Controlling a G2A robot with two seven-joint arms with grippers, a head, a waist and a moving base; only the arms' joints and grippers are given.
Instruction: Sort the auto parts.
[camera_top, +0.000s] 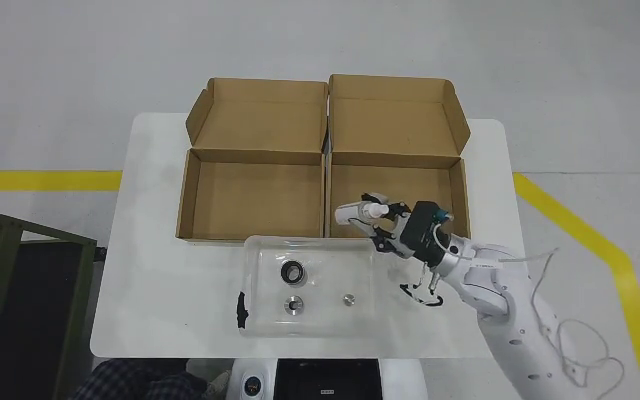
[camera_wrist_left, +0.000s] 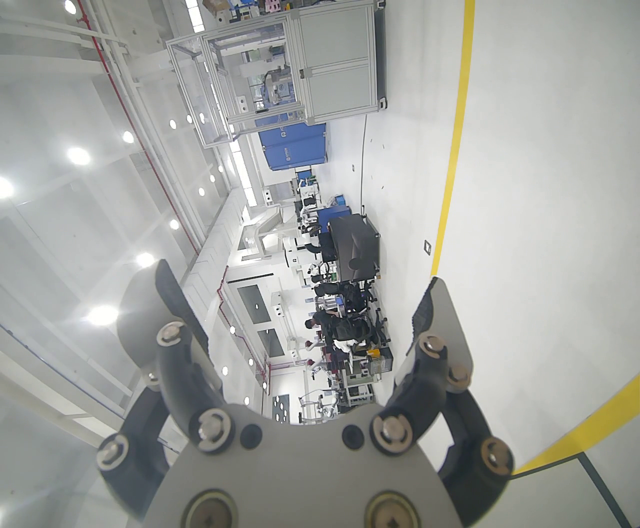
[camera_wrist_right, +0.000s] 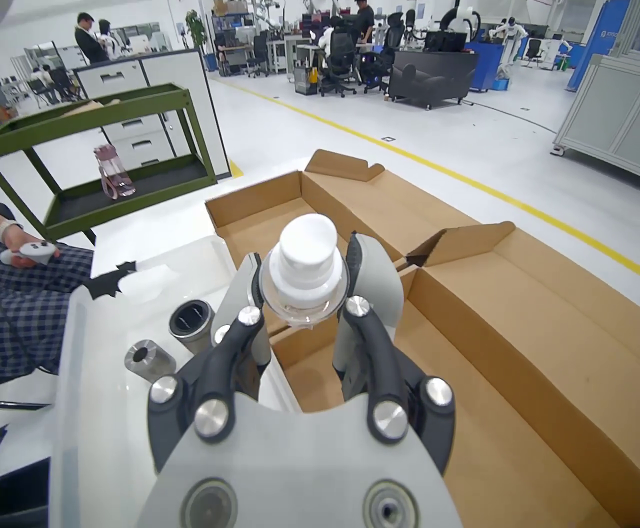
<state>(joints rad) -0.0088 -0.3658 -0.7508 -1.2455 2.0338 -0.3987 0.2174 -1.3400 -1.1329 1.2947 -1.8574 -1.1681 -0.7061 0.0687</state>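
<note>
My right gripper (camera_top: 372, 214) (camera_wrist_right: 303, 280) is shut on a white capped plastic part (camera_wrist_right: 306, 267) (camera_top: 358, 211) and holds it over the near edge of the right cardboard box (camera_top: 455, 200) (camera_wrist_right: 500, 320). In the clear plastic tray (camera_top: 262, 250) (camera_wrist_right: 75, 350) lie a black-centred bearing sleeve (camera_top: 293, 272) (camera_wrist_right: 191, 318), a metal cylinder (camera_top: 292, 306) (camera_wrist_right: 148, 358) and a small metal part (camera_top: 349, 299). The left cardboard box (camera_top: 188, 195) (camera_wrist_right: 250, 220) is beside the right one. My left gripper (camera_wrist_left: 295, 295) is open, pointing off into the room with nothing between its fingers.
Both boxes have their lids folded back toward the far table edge. A black bat-shaped clip (camera_top: 240, 310) (camera_wrist_right: 107, 281) sits on the tray's left rim. A green metal cart (camera_wrist_right: 100, 150) stands past the table's left side. A person's hand with a controller (camera_wrist_right: 27, 250) is near it.
</note>
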